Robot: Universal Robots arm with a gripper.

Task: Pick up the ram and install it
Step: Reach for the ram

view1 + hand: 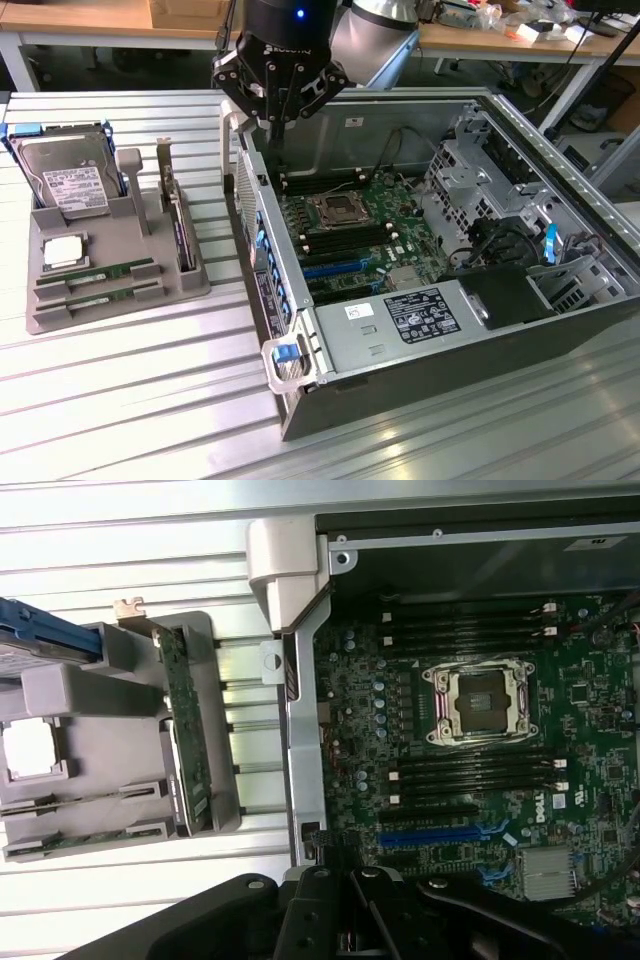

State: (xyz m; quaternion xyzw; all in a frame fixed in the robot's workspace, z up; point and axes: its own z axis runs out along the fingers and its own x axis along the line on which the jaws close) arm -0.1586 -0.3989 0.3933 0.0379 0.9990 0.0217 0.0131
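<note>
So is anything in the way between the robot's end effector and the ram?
Nothing covers the ram lying in the gray tray. The end effector hangs over the computer case's wall; an upright card stands in the tray between them.

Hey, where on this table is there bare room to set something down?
Free: the wide stretch of slatted table on the camera side of the gray tray and the computer case, and the narrow strip between those two. Crowded: the tray, full of parts, and the case interior; the gripper hangs over the case's tray-side wall.
</note>
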